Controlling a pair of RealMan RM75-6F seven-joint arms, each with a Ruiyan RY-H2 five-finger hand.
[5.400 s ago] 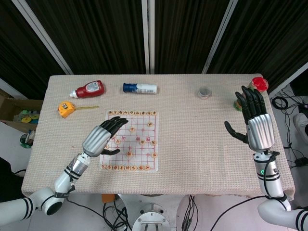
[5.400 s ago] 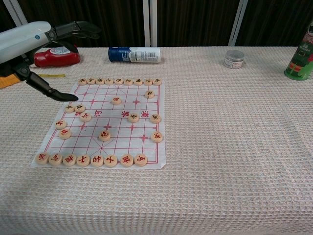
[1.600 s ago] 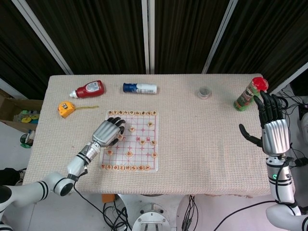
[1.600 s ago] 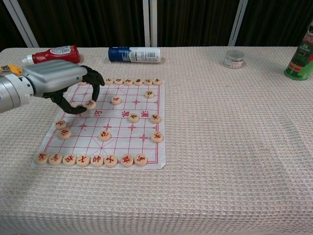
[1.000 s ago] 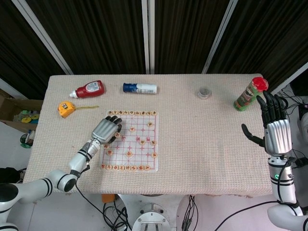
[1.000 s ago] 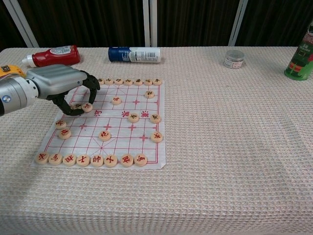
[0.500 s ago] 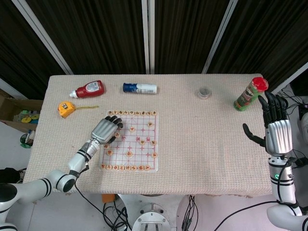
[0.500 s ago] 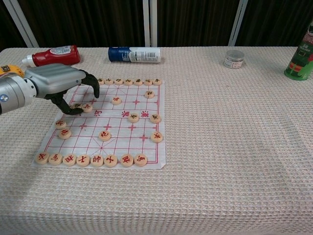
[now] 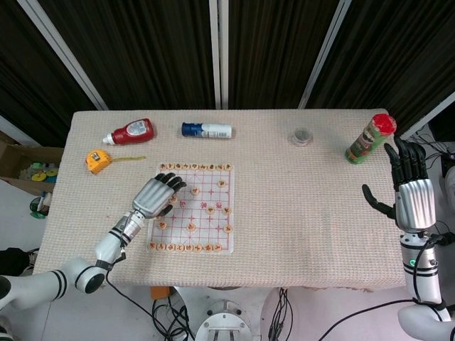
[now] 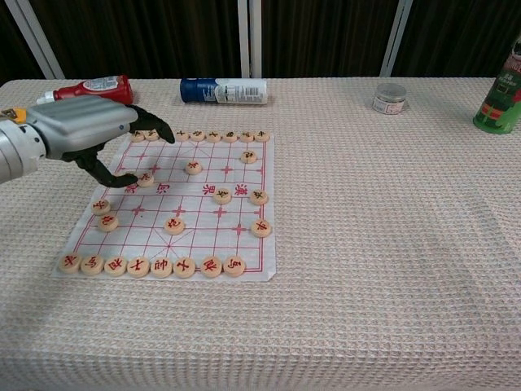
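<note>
A paper chess board point(image 10: 203, 238) with a red grid lies left of the table's middle, also in the head view point(image 9: 202, 193). Round wooden pieces line its near and far rows, and several stand scattered between. My left hand point(image 10: 85, 129) hovers over the board's far left corner with fingers stretched out, holding nothing. Its thumb tip sits right beside a loose piece point(image 10: 145, 179). The head view shows the same left hand point(image 9: 153, 195). My right hand point(image 9: 411, 193) is raised beyond the table's right edge, fingers spread, empty; the chest view does not show it.
A red ketchup bottle point(image 10: 89, 85) and a blue-and-white bottle point(image 10: 224, 90) lie along the far edge. A yellow tape measure point(image 9: 96, 160) sits at the left. A small jar point(image 10: 389, 98) and a green can with a red lid point(image 9: 368, 140) stand at the far right.
My left hand came down onto the board's left side, curled over pieces there, then straightened its fingers and lifted slightly. My right hand drew back to the right, away from the green can.
</note>
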